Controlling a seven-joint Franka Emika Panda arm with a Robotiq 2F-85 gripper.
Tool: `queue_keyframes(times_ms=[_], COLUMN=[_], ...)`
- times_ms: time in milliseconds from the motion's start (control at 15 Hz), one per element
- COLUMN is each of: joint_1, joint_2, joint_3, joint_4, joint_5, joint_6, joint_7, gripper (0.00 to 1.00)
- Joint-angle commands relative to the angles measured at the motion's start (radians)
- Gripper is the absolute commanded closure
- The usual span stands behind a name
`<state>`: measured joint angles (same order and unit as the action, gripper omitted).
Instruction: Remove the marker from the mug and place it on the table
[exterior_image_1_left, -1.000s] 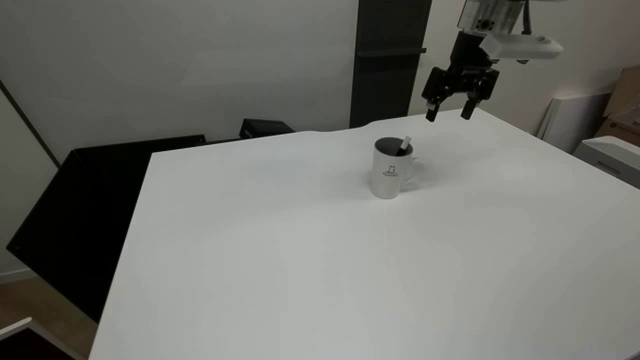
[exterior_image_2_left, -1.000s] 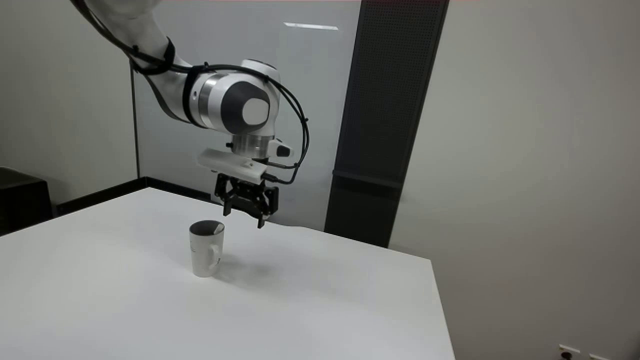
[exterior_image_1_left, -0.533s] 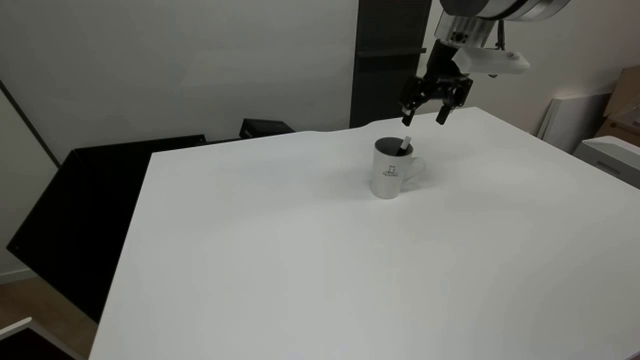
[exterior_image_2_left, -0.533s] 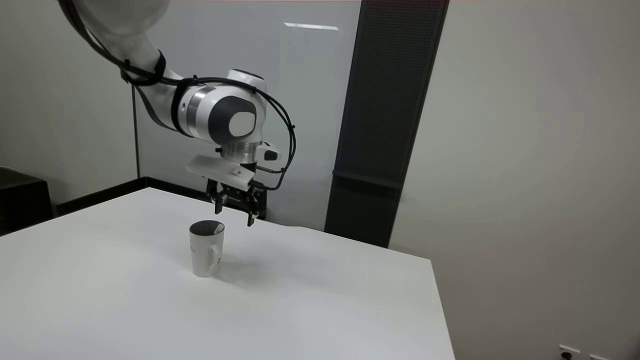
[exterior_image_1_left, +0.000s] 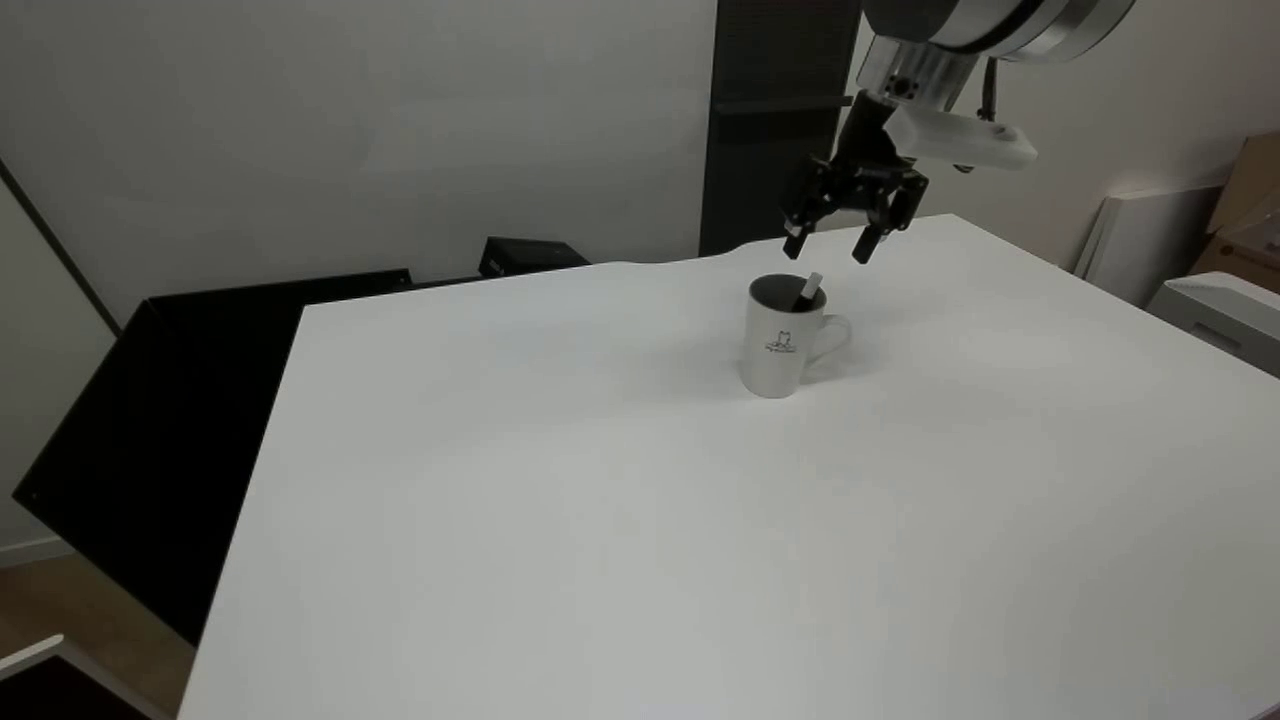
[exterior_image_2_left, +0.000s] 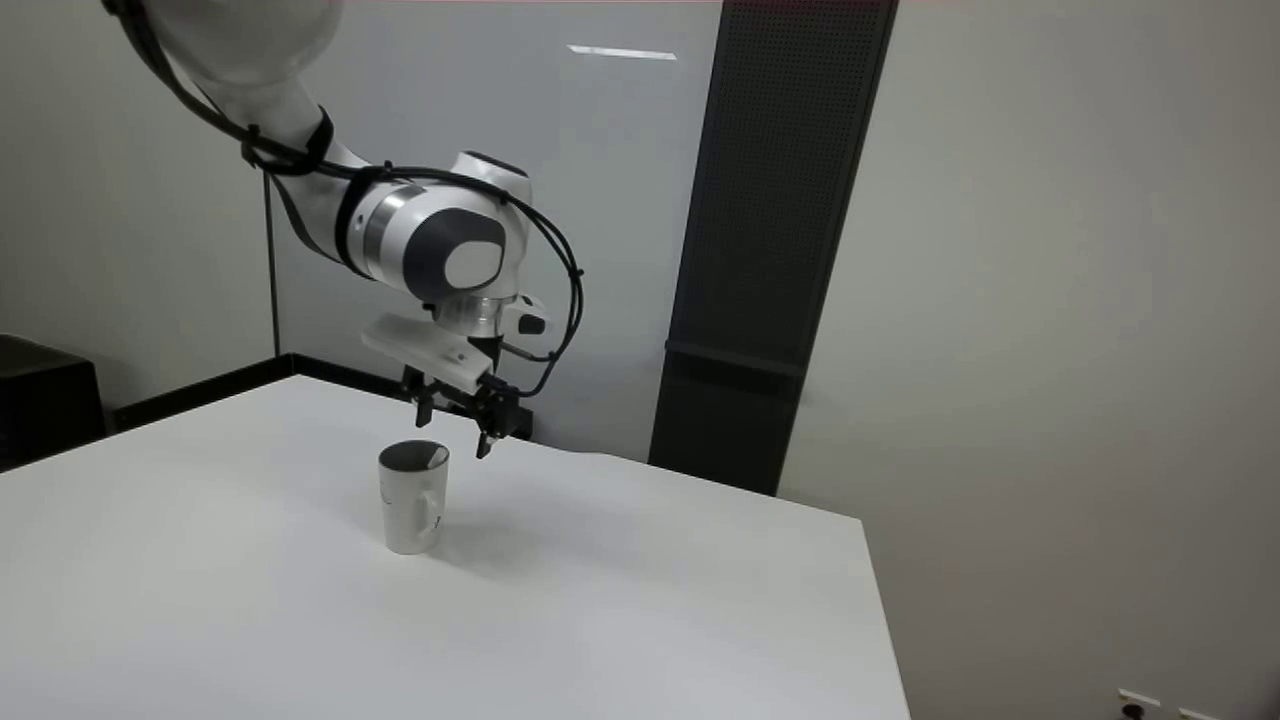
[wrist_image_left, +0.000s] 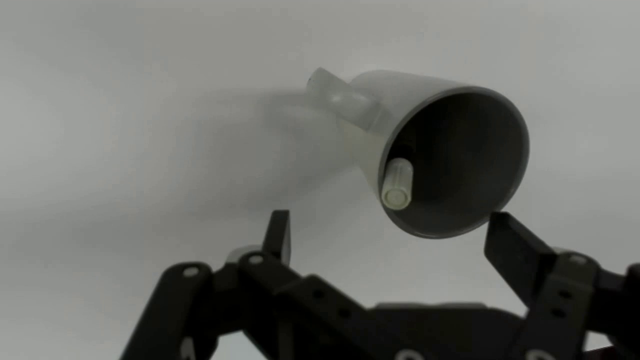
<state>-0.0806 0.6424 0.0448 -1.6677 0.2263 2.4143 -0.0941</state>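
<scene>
The white mug (exterior_image_1_left: 770, 350) stands upright on the white table (exterior_image_1_left: 600, 520); it shows in both exterior views (exterior_image_2_left: 408, 510). The marker (exterior_image_1_left: 811, 287) leans inside the mug, its pale end just above the rim on the handle side and its dark part lower inside. In the wrist view the marker's pale end (wrist_image_left: 397, 185) faces the camera at the left rim of the mug (wrist_image_left: 465, 165). My gripper (exterior_image_1_left: 829, 248) is open and empty, above the mug and a little to the handle side; it also shows in an exterior view (exterior_image_2_left: 455, 431) and the wrist view (wrist_image_left: 390, 225).
A black surface (exterior_image_1_left: 170, 430) lies beyond the table's left edge, with a black box (exterior_image_1_left: 530, 255) behind. A white box (exterior_image_1_left: 1225, 315) is beyond the right edge. A dark panel (exterior_image_2_left: 775, 250) stands by the wall behind the table.
My gripper has moved left in both exterior views and slightly down, closer to the mug. It has stayed open. The mug and marker have not moved.
</scene>
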Motion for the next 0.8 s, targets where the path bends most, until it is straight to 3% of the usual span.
queue_keyframes(times_ms=[0,733], joint_1=[-0.016,-0.017], joint_2=[0.020,0.043], joint_3=[0.012,0.016], joint_4=[0.024,0.028], joint_5=[0.034,0.076], joint_6=[-0.013,-0.011], joint_7=[0.035,0.048], gripper=[0.00,0.00])
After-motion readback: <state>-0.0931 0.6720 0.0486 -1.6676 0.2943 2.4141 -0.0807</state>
